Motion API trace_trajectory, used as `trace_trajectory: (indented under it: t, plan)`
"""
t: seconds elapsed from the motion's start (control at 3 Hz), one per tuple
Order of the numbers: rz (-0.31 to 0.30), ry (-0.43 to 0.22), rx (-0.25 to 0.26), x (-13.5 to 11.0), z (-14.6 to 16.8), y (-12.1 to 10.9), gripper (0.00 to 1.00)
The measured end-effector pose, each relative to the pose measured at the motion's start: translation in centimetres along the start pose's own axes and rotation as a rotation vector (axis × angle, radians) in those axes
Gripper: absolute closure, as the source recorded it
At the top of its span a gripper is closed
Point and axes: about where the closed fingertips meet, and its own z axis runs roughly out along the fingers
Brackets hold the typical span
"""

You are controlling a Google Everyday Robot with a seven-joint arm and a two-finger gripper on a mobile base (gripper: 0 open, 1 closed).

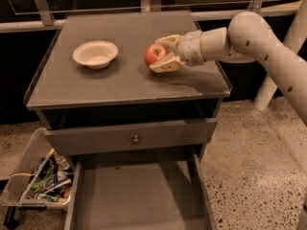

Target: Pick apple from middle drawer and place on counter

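The red apple (154, 54) is over the counter (115, 85), right of its middle, between the pale fingers (165, 65) of my gripper (160, 53). The gripper reaches in from the right on a white arm (249, 32) and is opening around the apple, low at the counter's surface; I cannot tell whether the apple touches it. The middle drawer (139, 200) is pulled out below, and its grey floor is bare.
A white bowl (95, 54) stands on the counter's left part. The closed upper drawer front with a round knob (136, 139) sits above the open drawer. A clear bin of packets (41, 181) stands on the speckled floor at the left.
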Motion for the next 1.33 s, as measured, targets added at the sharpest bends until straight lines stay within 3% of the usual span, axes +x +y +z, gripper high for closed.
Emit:
trace_trajectory:
  t: [0.67, 1.0, 1.33]
  plan:
    - [0.000, 0.000, 0.000, 0.00, 0.01, 0.00, 0.19]
    - [0.000, 0.000, 0.000, 0.00, 0.01, 0.00, 0.00]
    - [0.000, 0.000, 0.000, 0.00, 0.01, 0.01, 0.00]
